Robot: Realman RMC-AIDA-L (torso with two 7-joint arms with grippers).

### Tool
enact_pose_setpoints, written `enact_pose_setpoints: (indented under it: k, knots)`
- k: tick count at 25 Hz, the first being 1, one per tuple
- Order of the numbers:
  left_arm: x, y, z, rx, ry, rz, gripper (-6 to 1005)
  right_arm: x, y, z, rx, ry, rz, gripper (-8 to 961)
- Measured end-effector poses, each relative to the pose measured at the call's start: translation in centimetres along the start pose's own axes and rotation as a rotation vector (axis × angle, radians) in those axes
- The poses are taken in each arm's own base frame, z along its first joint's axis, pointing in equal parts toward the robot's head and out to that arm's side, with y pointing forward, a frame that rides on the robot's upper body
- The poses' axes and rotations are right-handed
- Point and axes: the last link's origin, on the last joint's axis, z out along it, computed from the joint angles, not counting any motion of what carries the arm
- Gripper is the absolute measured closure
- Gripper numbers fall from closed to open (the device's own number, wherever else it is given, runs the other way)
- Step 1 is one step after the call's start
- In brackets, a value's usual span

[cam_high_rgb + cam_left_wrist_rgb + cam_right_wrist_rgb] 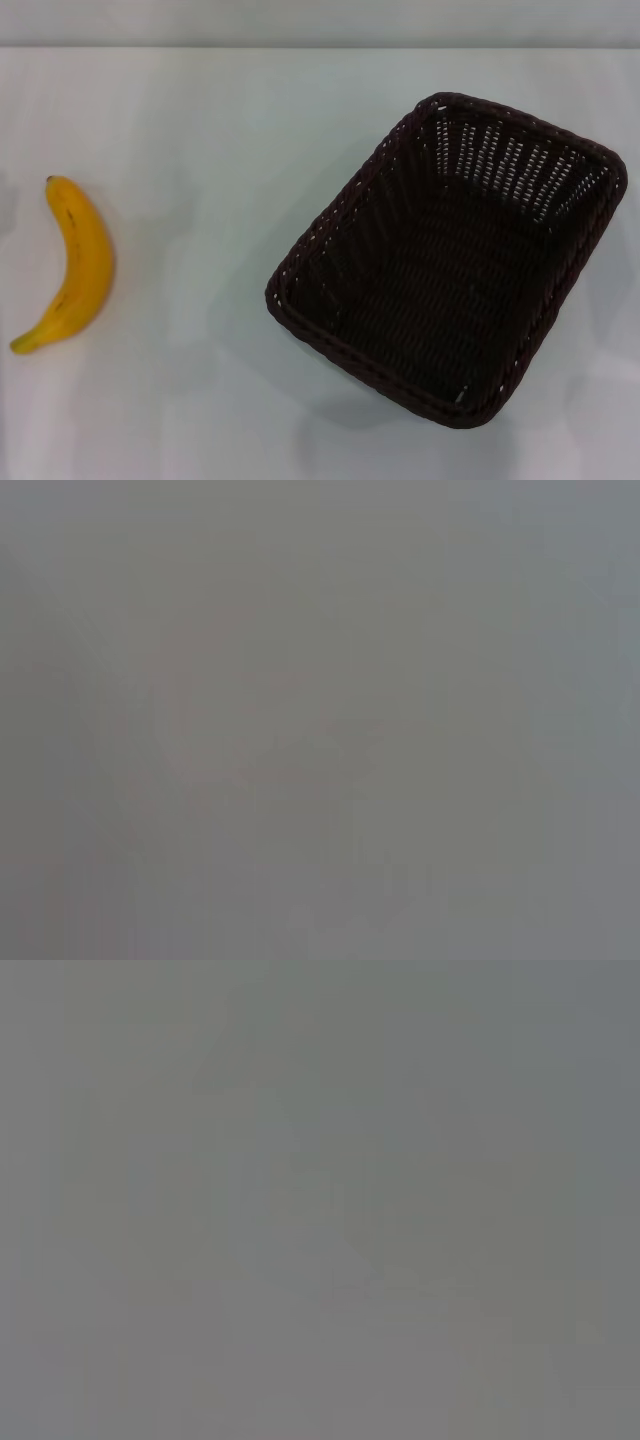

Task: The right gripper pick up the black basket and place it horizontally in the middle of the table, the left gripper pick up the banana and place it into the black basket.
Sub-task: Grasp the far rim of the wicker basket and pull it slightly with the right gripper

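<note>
Nothing started: black basket (447, 262) sits skewed on the bench (210, 120) right of centre, banana (74, 265) far left, neither gripper visible so state unknown; next, right gripper takes basket rim.

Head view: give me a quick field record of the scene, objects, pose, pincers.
table: white top
black basket: robot's right side, upright, sitting skewed to the table edge, empty
banana: robot's left side, lying flat on the table, well apart from the basket
left pincer: not in view
right pincer: not in view
wrist views: plain grey, nothing identifiable
task state: basket not yet squared in the middle, banana not yet in it
</note>
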Motion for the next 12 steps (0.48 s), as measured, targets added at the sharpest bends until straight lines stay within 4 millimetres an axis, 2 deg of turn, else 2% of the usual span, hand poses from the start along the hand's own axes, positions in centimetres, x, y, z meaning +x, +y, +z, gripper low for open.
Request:
enact_pose_setpoints:
  k: [12]
  knots:
    - [0.05,0.05,0.04,-0.001,0.002,-0.008,118,-0.07,-0.04,0.02,0.002,-0.003,0.001,96]
